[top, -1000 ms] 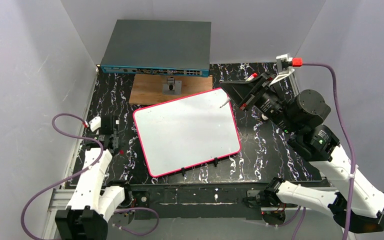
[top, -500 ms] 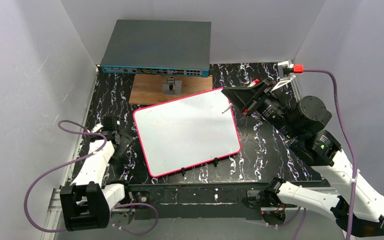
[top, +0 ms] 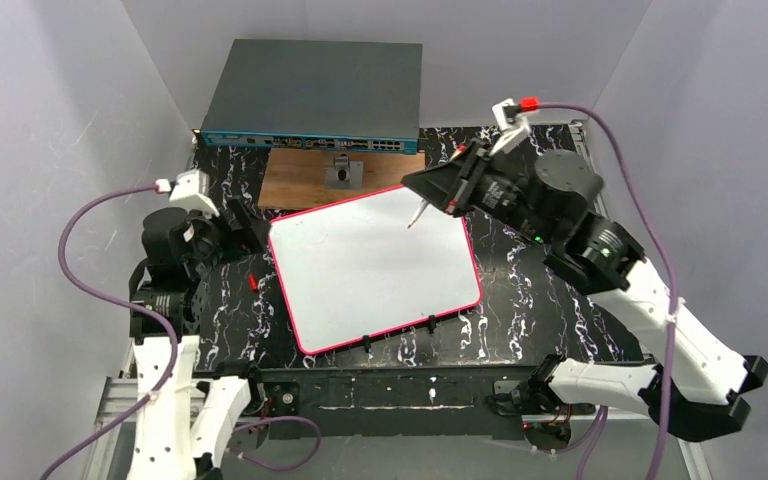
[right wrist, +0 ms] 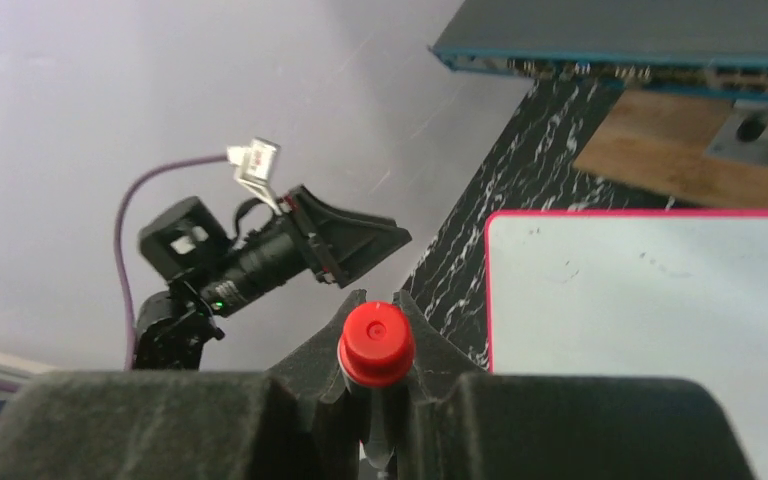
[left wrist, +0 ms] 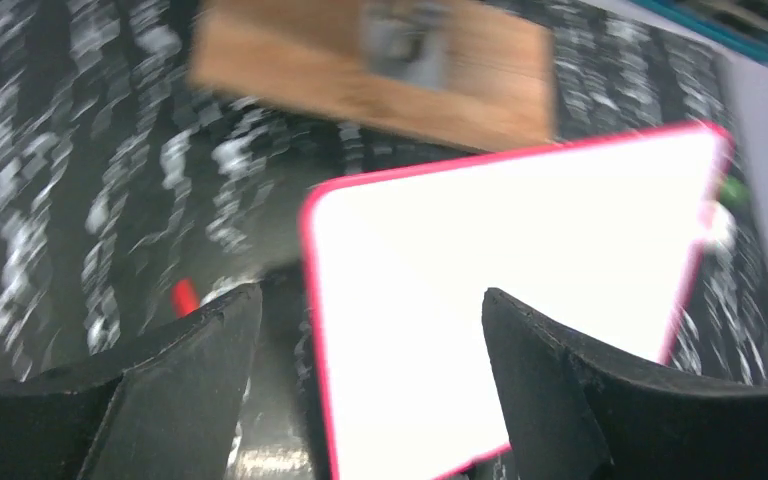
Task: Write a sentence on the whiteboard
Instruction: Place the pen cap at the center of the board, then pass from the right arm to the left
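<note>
The whiteboard [top: 375,265] lies tilted on the black marbled table, white with a pink-red rim. No sentence shows on it; only faint grey specks [right wrist: 560,270] mark its face. My right gripper [top: 428,190] hovers over the board's far edge, shut on a marker [top: 417,214] whose tip points down at the board. In the right wrist view the marker's red end [right wrist: 375,345] sits between the jaws of that gripper [right wrist: 380,298]. My left gripper [top: 247,228] stands open beside the board's left edge. In the left wrist view the board's corner [left wrist: 520,260] shows between its spread fingers [left wrist: 370,295].
A small red cap [top: 251,283] lies on the table left of the board. A brown wooden board [top: 300,182] with a grey metal piece [top: 342,172] sits behind it, then a dark network switch [top: 315,95]. Black clips [top: 430,323] sit on the board's near edge. Walls close in on three sides.
The left arm has risen from low at the near left up to the board's left edge, and its gripper has opened. The right arm has carried the marker leftward over the board's far edge.
</note>
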Tool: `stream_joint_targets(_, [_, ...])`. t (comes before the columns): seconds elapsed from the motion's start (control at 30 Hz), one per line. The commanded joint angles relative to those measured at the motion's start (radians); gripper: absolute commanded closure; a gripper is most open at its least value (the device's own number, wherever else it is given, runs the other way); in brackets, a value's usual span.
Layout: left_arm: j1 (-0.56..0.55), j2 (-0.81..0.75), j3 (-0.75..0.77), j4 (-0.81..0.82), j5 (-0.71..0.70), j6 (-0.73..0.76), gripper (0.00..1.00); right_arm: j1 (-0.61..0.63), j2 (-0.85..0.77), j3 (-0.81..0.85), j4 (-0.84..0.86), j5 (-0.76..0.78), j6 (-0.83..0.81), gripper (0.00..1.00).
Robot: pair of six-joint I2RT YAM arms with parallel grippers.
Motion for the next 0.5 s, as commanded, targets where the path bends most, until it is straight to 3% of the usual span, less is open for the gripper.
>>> stream_joint_targets(0.0, [-0.106,-0.024,0.081,0.103,0.487,0.242,0.2,0.025,0.071,0.042,-0.03,-0.101,0.134,0.99])
stream_joint_targets(0.2, [-0.374,0.026,0.213,0.158,0.527,0.27,0.18,0.108,0.223,0.146,-0.052,-0.099,0.159,0.99])
stream_joint_targets(0.47, [-0.544,0.13,0.33,0.221,0.556,0.194,0.18,0.165,0.307,0.197,-0.001,-0.079,0.199,0.99])
